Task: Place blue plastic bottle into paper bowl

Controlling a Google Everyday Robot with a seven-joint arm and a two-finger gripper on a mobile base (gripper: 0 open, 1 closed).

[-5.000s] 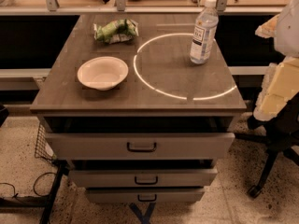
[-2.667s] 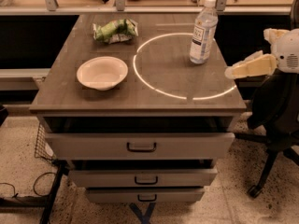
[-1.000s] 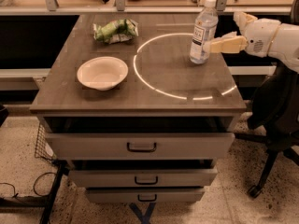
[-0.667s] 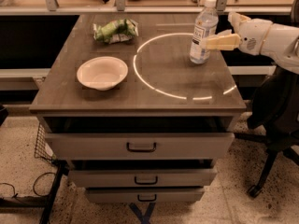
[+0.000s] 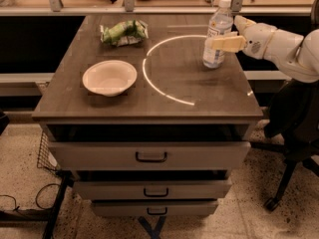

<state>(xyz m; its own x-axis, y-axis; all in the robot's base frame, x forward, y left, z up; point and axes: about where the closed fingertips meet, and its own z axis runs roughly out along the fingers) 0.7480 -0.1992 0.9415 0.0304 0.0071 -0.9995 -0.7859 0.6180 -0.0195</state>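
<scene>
At right rear: gripper (image 5: 223, 42) crossing upright blue plastic bottle (image 5: 219, 24).

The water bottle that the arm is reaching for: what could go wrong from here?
1. The blue plastic bottle stands tall and narrow near the far right corner of the table; the gripper, meeting it at mid-height from the right, might tip it over.
2. The paper bowl across the table is shallow and far shorter than the bottle, so the bottle, once set in it, could topple out or push the bowl aside.
</scene>
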